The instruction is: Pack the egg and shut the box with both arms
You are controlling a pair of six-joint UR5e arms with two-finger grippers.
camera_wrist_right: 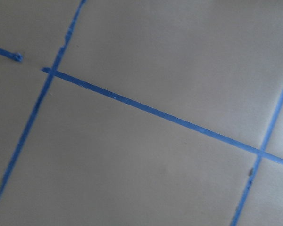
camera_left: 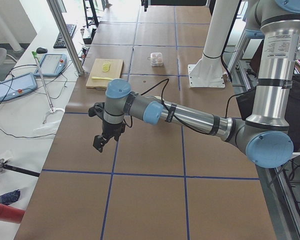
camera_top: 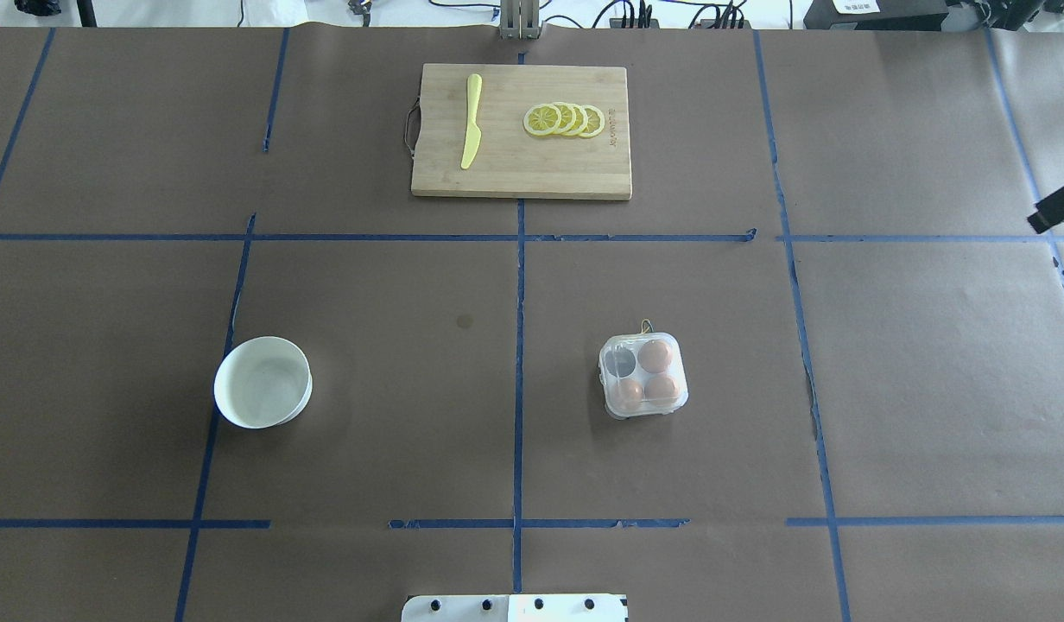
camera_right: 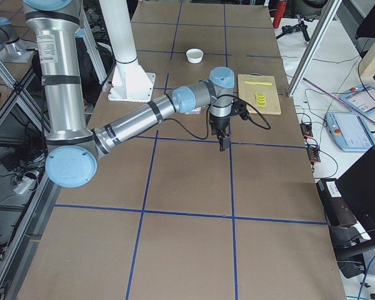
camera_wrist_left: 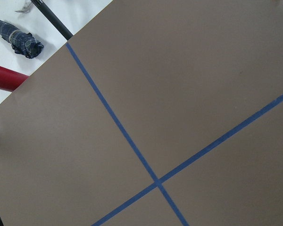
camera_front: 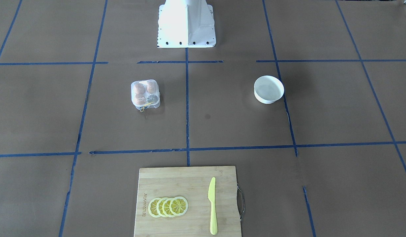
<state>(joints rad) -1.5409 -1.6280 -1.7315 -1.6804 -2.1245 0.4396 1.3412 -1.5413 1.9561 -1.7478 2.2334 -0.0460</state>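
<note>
The clear box [camera_top: 642,376] stands on the brown table right of centre, and it also shows in the front view [camera_front: 145,93]. Its lid lies down over the cells. Three tan-brown eggs [camera_top: 655,354] sit in three cells, and the fourth cell is dark and empty. A thin yellow band [camera_front: 146,106] trails from the box. My left gripper [camera_left: 101,142] hangs over the table's left end, far from the box. My right gripper [camera_right: 224,142] hangs over the right end, and a black part of it shows at the overhead view's edge [camera_top: 1059,207]. Both are open. The right wrist view shows only paper and blue tape.
A round white bowl [camera_top: 262,382] stands left of centre with nothing in it. A wooden cutting board [camera_top: 522,130] at the far side carries a yellow knife [camera_top: 471,121] and lemon slices [camera_top: 565,119]. The white pedestal base [camera_front: 186,23] is at the robot's side.
</note>
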